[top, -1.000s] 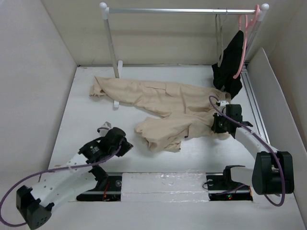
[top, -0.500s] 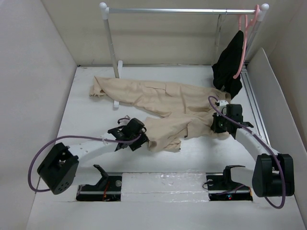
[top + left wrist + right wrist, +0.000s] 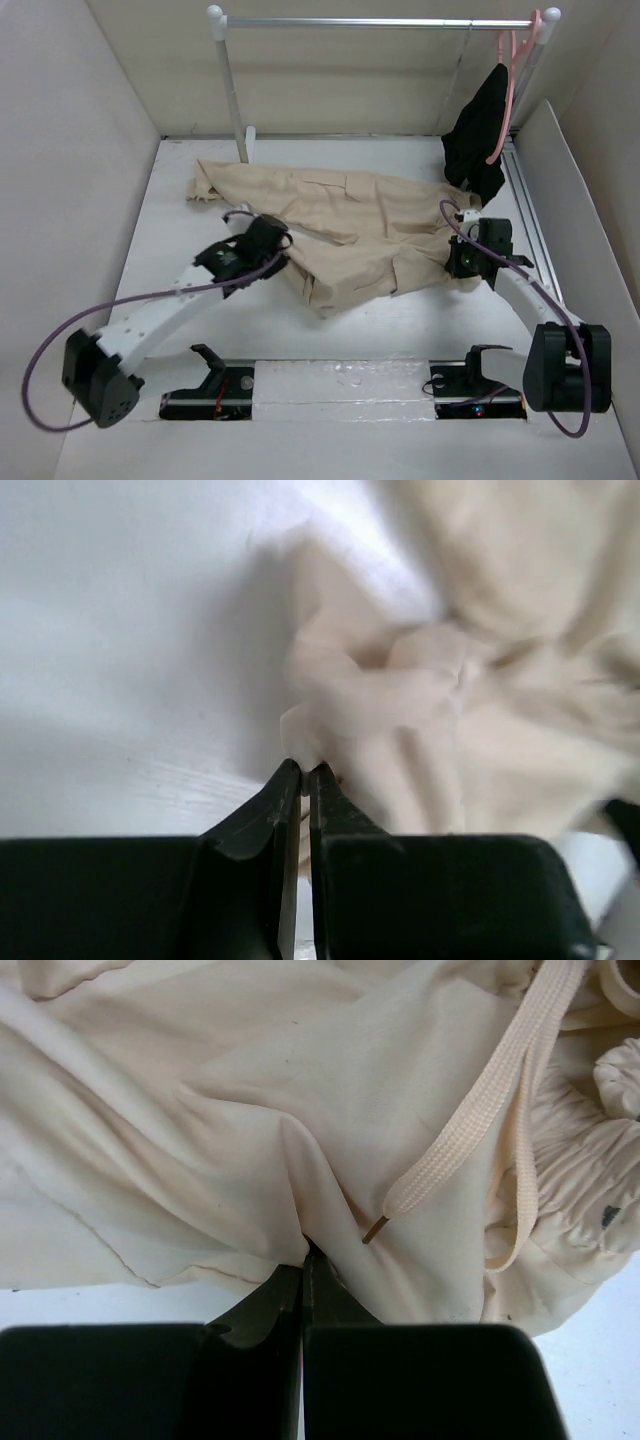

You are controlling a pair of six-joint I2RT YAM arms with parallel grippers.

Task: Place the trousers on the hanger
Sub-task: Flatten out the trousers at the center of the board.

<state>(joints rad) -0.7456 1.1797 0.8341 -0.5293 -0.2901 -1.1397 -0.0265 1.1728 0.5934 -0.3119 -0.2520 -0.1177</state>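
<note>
The white worktop [image 3: 180, 200] carries the trousers [image 3: 350, 215], which lie crumpled across its middle from the foot of the clothes rail [image 3: 350, 22] to the right arm. They are not yet on the hanger [image 3: 460, 70], a faint wire shape on the rail beside the black garment [image 3: 480, 130]. Judged purpose: each arm grips one end so that the cloth can be lifted taut. The overhead view gives this layout only. The left wrist view shows the left claw [image 3: 303, 772] pressed together on a blurred cloth edge. The right wrist view shows the right claw [image 3: 303, 1255] pinching a fold beside the drawstring [image 3: 470, 1120].
</note>
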